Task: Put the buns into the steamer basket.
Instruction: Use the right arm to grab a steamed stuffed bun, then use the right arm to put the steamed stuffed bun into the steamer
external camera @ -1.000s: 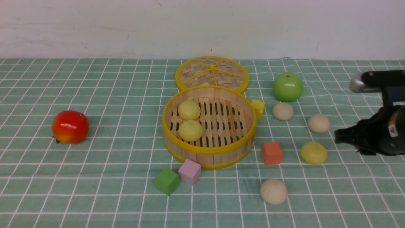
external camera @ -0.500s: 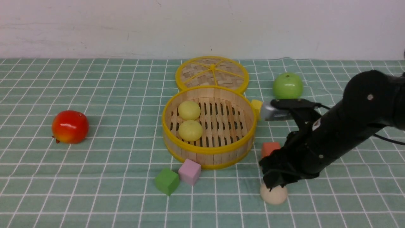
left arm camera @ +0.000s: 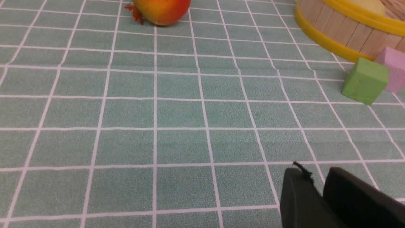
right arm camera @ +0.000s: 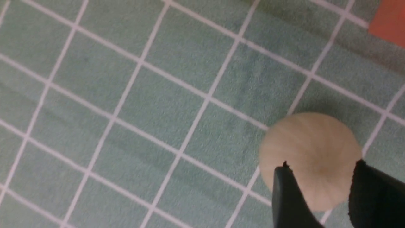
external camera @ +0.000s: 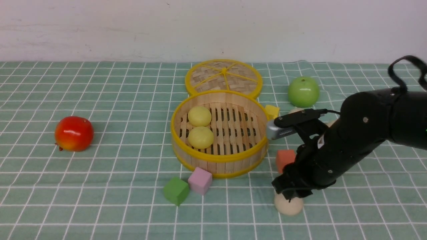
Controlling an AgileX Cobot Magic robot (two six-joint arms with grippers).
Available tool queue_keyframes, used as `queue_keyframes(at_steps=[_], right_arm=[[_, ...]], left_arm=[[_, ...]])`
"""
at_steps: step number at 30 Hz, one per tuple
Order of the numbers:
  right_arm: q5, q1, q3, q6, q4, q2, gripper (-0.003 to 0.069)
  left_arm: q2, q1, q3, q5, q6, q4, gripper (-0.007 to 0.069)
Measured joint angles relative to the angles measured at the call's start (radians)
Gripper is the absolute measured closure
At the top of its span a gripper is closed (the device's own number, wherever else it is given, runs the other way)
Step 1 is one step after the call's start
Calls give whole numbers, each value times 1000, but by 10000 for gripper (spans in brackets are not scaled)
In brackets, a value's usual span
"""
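– Inside the steamer basket [external camera: 218, 159], how many are home so far?
– Two yellow buns [external camera: 199, 116] [external camera: 200, 137], touching each other on the slats toward its left side. I'd call the job started but well short of done.
– And outside it?
– A beige bun [external camera: 289, 207] sits on the cloth [external camera: 100, 186], right of the basket and nearer the robot. The right gripper [external camera: 289, 196] is down over it, jaws spread to either side and not yet squeezing. A sliver of another pale bun [external camera: 295, 109] peeps past the arm [external camera: 360, 133], right of the basket. The arm hides whatever else lies there.
– The left gripper [left arm camera: 322, 180]?
– Low over bare cloth, left of the basket and nearer the robot, carrying nothing. Its fingers sit close together; whether they're fully closed, I can't tell.
– Surface and room?
– Green cloth with a white grid, lying flat with faint creases. The lid [external camera: 223, 76] lies flat just behind the basket. A green apple [external camera: 303, 91] is to its back right and a red apple [external camera: 74, 133] well to its left. A green cube [external camera: 175, 190] and a pink cube [external camera: 199, 180] are at its front wall, an orange cube [external camera: 285, 159] is near its right, and a yellow cube [external camera: 272, 111] is against its right rim. Behind everything stands a plain white wall [external camera: 213, 30].
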Motion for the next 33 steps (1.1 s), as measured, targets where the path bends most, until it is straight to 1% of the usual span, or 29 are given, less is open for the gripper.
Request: queue_keyframes(at_steps=[5, 11, 16, 17, 18, 20, 24, 26, 30, 33], right_arm=[[-38, 0, 0, 0, -19, 37, 387], [-46, 0, 0, 0, -23, 60, 453], [-47, 0, 0, 0, -25, 60, 559], [-47, 0, 0, 0, -25, 60, 571], [-48, 0, 0, 0, -26, 60, 617], [-48, 0, -1, 0, -26, 60, 651], [-14, 0, -28, 0, -27, 60, 656], [49, 0, -83, 0, -28, 58, 656], [156, 0, -265, -1, -17, 55, 656], [174, 0, -410, -9, 8, 63, 656]], left_arm=[[0, 0, 0, 0, 0, 0, 501], [0, 0, 0, 0, 0, 0, 501], [0, 0, 0, 0, 0, 0, 501], [0, 0, 0, 0, 0, 0, 501], [0, 0, 0, 0, 0, 0, 501], [0, 0, 0, 0, 0, 0, 501], [0, 0, 0, 0, 0, 0, 501], [0, 0, 0, 0, 0, 0, 501], [0, 0, 0, 0, 0, 0, 501], [0, 0, 0, 0, 0, 0, 501]])
